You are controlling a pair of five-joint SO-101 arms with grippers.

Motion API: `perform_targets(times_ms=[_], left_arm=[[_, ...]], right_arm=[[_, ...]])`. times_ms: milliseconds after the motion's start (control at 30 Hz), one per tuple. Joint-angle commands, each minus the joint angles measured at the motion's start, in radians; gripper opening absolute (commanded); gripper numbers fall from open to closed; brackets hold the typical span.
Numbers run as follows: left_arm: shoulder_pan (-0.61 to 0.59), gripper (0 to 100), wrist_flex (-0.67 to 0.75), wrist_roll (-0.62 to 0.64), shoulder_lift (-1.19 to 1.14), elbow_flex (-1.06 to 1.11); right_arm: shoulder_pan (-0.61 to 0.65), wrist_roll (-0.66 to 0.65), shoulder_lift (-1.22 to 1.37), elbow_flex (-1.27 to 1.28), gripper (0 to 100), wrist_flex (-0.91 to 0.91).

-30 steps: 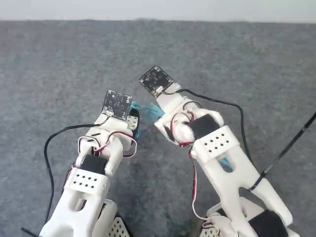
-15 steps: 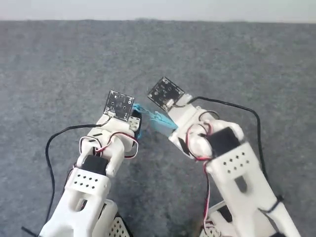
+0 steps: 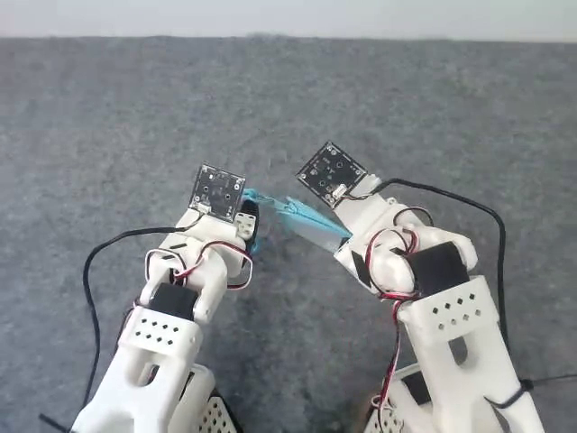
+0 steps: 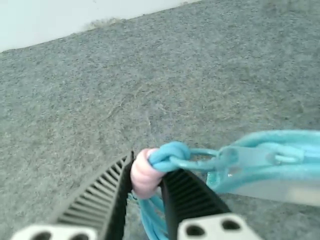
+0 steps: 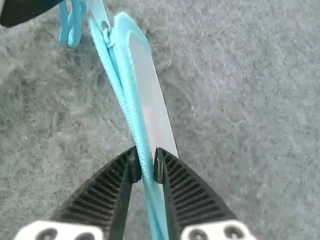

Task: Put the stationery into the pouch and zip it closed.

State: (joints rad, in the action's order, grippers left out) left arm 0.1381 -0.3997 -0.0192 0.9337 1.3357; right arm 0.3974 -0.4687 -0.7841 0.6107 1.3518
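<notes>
A grey, carpet-like worktop (image 3: 108, 108) runs back to a pale wall strip (image 3: 270, 16). Both white arms lean in from the near edge, with their wrists angled toward each other at mid-worktop. The left pincer (image 4: 147, 174) is clenched on a pink bead (image 4: 140, 170) knotted to the light-blue cord (image 4: 170, 152) of the zip pull. The right pincer (image 5: 145, 162) grips the blue zipper edge of the translucent pouch (image 5: 152, 107), which spans between the two pincers
</notes>
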Motion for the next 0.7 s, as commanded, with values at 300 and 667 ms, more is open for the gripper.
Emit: perform_targets(times_ms=[300, 667], left_arm=[[-0.040, 1, 0.031, 0.011, -0.195, -0.094], [-0.104, 1, 0.031, 0.011, -0.482, -0.237]], right_arm=[[-0.145, -0.089, -0.031, 0.003, 0.6, 0.031], [-0.147, -0.110, -0.030, 0.064, 0.6, 0.022]])
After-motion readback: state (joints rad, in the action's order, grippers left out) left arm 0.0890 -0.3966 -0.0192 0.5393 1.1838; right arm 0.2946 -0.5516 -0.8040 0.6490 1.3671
